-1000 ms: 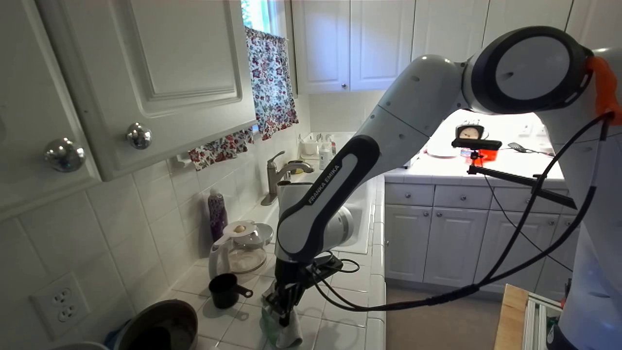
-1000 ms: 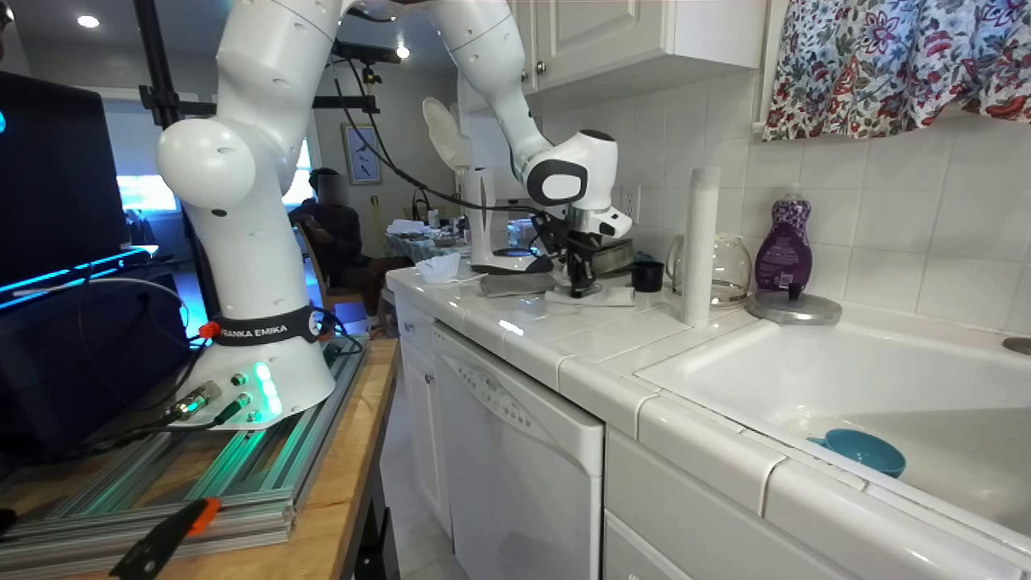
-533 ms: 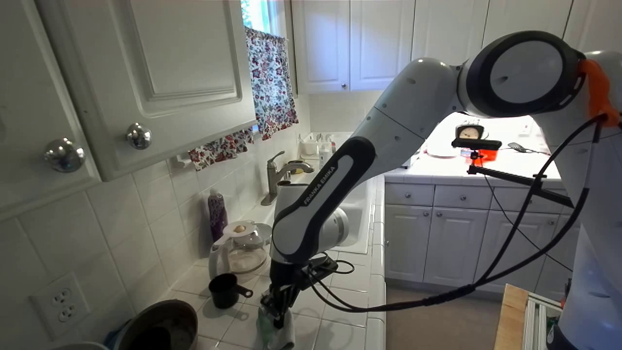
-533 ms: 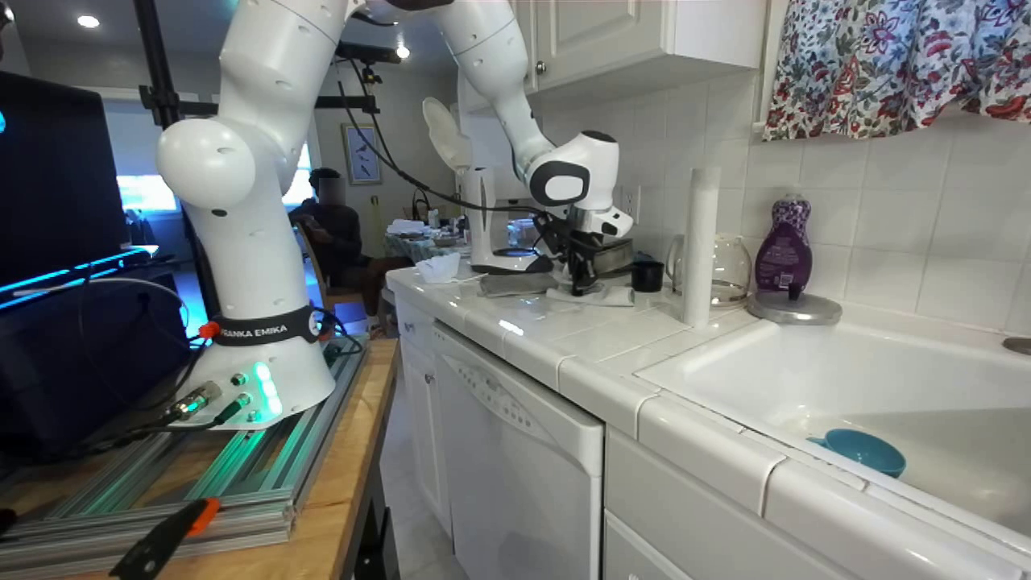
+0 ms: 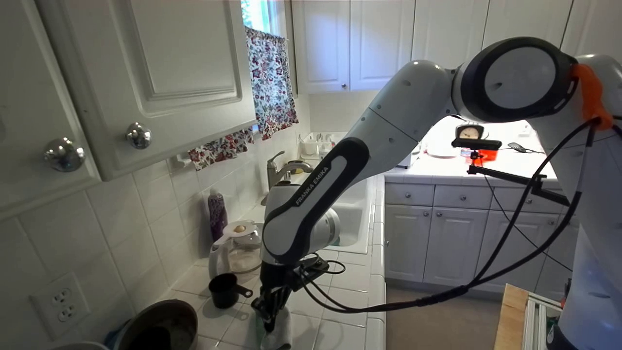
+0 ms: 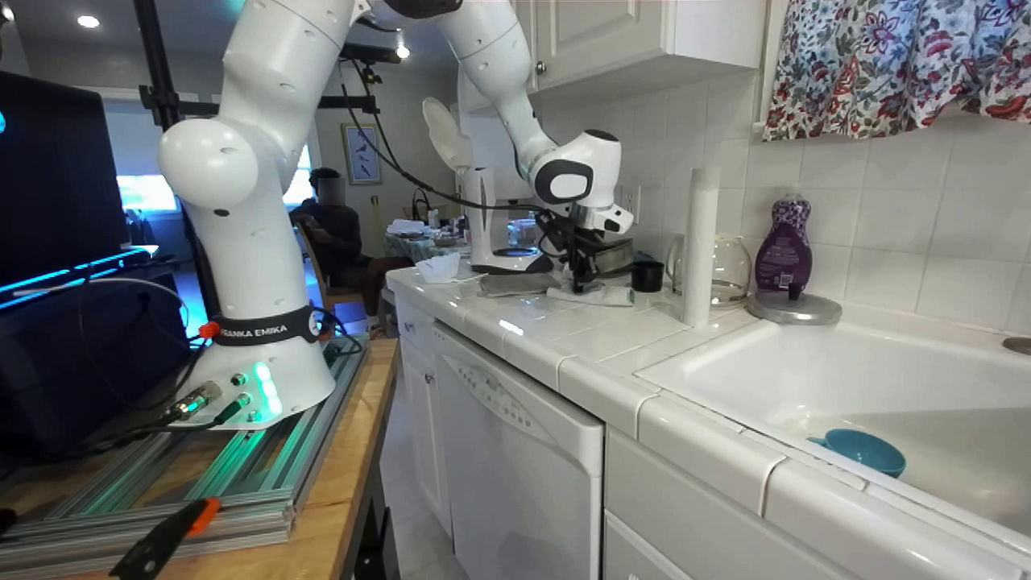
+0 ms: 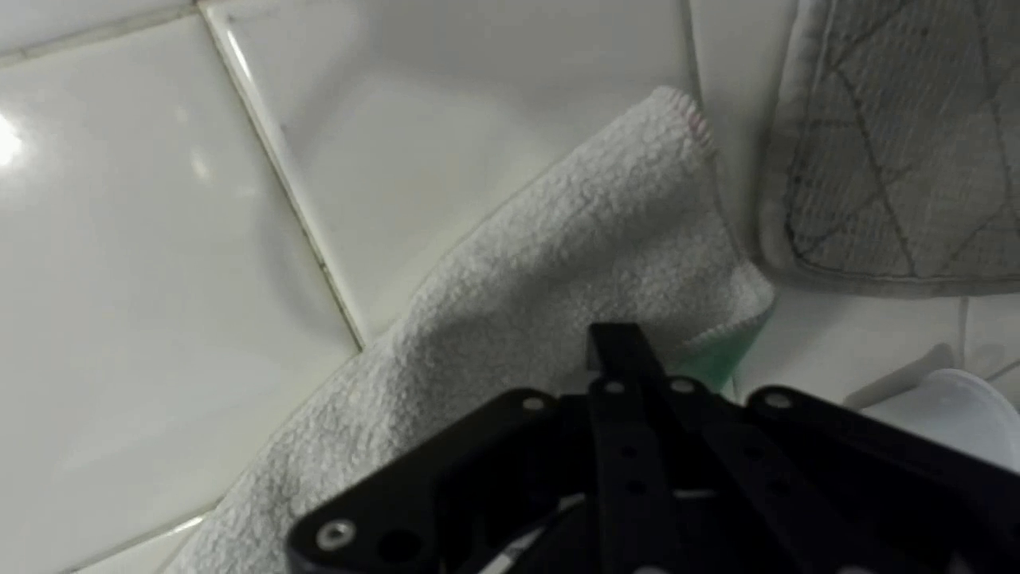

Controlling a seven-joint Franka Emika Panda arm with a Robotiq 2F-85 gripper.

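Note:
My gripper (image 7: 617, 339) is shut, its two black fingers together, with the tips at a white fleecy cloth with green parts (image 7: 526, 295). A bit of the cloth is pinched between the fingers. The cloth lies loosely folded on the white tiled counter, and a green part shows to the right of the fingers in the wrist view. In both exterior views the gripper (image 5: 268, 325) (image 6: 578, 288) points down and reaches the cloth (image 5: 279, 335) (image 6: 600, 296). A black cup with a handle (image 5: 224, 290) stands close by.
A grey quilted mat (image 7: 900, 143) lies beside the cloth. A dark pan (image 5: 158, 323) stands near the wall, with a glass coffee pot (image 5: 245, 253) farther along. A white upright cylinder (image 6: 699, 250), a metal lid (image 6: 793, 308) and a purple bottle (image 6: 784, 246) stand near the sink (image 6: 725, 354).
The arm and gripper have moved a little left and down in an exterior view. The cloth has shifted the same way there, and less of its green shows. The gripper stays shut.

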